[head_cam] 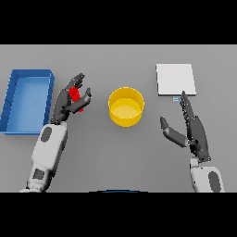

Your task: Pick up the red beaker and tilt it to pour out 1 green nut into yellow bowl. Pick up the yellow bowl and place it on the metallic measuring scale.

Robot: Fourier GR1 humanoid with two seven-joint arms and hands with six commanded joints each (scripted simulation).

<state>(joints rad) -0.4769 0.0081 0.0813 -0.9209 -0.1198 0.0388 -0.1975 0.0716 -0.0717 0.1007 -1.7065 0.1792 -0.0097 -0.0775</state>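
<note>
Dark right hand [196,134], round yellow bowl [126,107], square metallic scale [175,79].

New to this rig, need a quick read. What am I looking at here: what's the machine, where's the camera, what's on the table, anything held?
It is a humanoid robot with two white and grey arms ending in dark hands. The single picture is taken from the robot's head, looking down at a grey table, so the picture's left is the robot's left.

On the table: a blue tray at far left, a yellow bowl in the middle, and a flat pale scale at upper right.

The left hand has its fingers curled round a red beaker, mostly hidden by the fingers. The right hand holds nothing; its fingers are straight, pointing toward the scale's near edge. No nut is visible in the bowl.
</note>
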